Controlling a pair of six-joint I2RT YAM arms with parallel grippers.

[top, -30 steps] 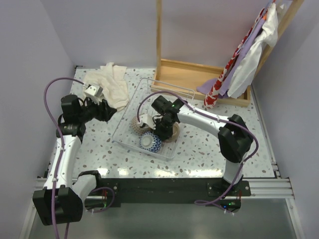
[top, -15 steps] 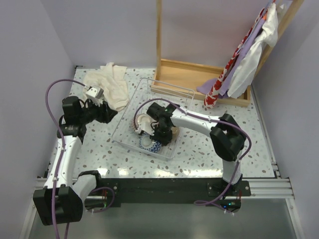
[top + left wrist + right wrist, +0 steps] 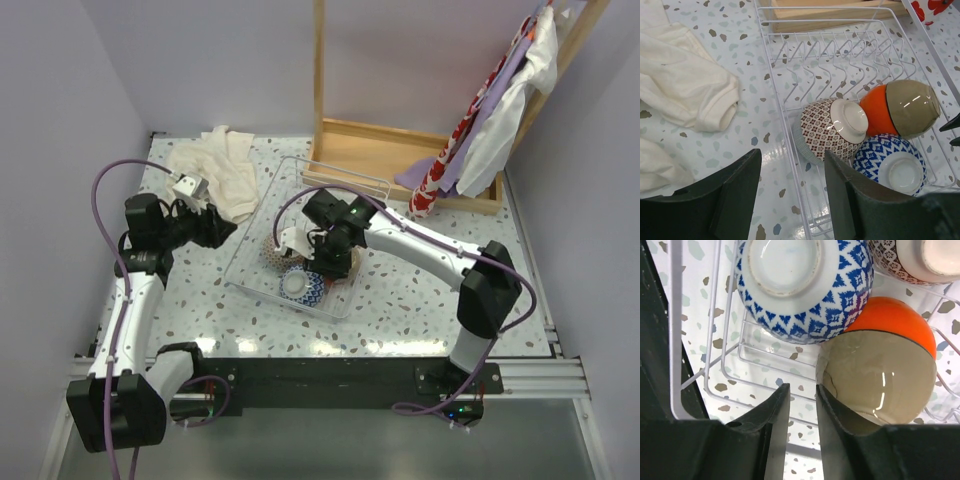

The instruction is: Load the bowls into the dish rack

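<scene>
One dish rack (image 3: 830, 21) on the table (image 3: 740, 30), holding three bowls tipped together: one brown-patterned bowl (image 3: 826, 131), one orange-and-tan bowl (image 3: 912, 107), one blue-patterned bowl (image 3: 880, 152). Right gripper (image 3: 801, 390): jaws narrowly parted, empty, beside the tan bowl's rim. Left gripper (image 3: 792, 160): jaws wide, empty. Hazard: a finger may snag that rim on lifting away, toppling the tan bowl.

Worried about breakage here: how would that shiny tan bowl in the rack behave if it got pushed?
The tan bowl looks glazed, with bright highlights, so probably slippery to pinch. It lies on its side beside the patterned bowls in the dish rack, so a push might rock or roll it. Likely ceramic: knocks could chip it.
</scene>
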